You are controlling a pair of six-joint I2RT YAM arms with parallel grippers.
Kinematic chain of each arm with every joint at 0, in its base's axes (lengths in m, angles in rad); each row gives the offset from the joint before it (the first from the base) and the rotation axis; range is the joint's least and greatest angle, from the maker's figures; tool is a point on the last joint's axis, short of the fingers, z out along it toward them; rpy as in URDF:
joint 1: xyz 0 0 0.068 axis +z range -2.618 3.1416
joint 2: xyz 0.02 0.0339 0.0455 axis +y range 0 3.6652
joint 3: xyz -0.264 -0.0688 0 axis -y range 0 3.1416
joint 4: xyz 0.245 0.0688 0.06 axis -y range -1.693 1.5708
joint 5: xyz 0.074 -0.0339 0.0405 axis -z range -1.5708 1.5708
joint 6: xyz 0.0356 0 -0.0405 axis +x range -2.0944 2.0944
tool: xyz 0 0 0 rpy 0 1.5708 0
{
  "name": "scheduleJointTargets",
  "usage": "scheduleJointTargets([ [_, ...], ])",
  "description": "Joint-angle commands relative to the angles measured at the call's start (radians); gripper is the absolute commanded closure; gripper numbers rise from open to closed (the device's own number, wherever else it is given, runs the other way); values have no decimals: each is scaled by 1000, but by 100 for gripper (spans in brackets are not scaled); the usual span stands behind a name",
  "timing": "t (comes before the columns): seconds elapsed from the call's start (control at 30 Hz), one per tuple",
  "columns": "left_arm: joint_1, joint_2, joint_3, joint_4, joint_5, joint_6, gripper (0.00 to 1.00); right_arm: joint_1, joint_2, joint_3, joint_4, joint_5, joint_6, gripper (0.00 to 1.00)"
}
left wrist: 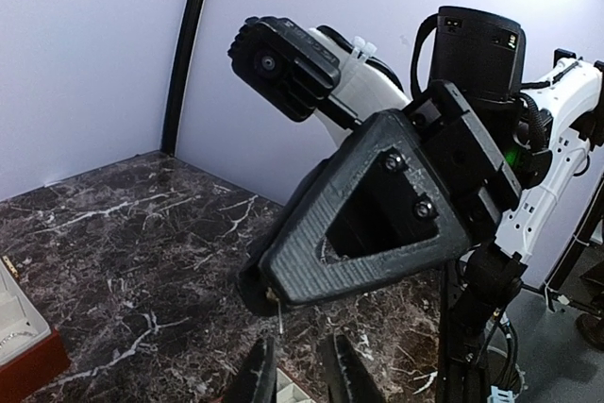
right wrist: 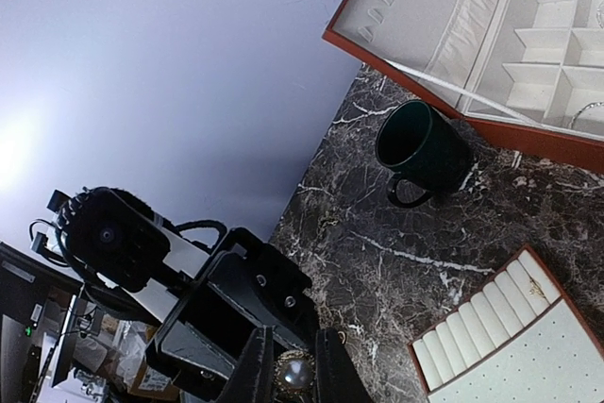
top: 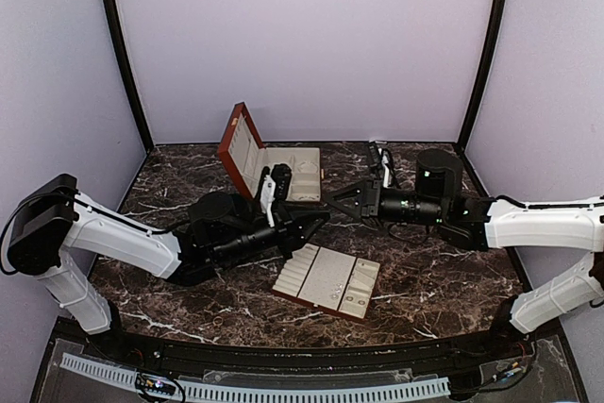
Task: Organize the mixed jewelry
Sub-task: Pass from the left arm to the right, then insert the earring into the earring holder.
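A round pearl-pale stud (right wrist: 294, 372) with a gold-coloured rim sits pinched between the fingers of the right gripper (right wrist: 288, 361). A thin silvery loop (right wrist: 587, 110) lies in one compartment of the open box (right wrist: 444, 16), and a second loop (right wrist: 598, 12) shows at the frame's edge in another. A tiny gold piece (right wrist: 535, 285) rests on the rolls of the slotted tray (right wrist: 557, 356).

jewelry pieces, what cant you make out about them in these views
Top view: pieces too small to pick out in the box or on the tray.
Right wrist view: small pale piece in the right gripper, cut by the bottom edge; type unclear.
Right wrist view: box compartments cut off by the right edge.
Right wrist view: cup interior too dark.
Left wrist view: right gripper blocks the table behind.
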Motion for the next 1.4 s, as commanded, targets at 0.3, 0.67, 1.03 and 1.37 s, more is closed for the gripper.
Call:
scheduleJointTargets([
  [0.3, 30, -173, -76, -198, 2, -87, 58, -2, -21, 34, -244, 114, -247, 100],
  [0.67, 289, -234, 245, -996, 268, -19, 51, 143, 14, 13, -492, 239, -351, 100],
  [1.03, 626, -147, 392, -1108, 384, 1, 45, 269, 102, -23, -464, 379, -316, 100],
  [1.37, 666, -259, 337, -1114, 250, 103, 43, 361, 225, 22, -496, 465, -314, 100],
])
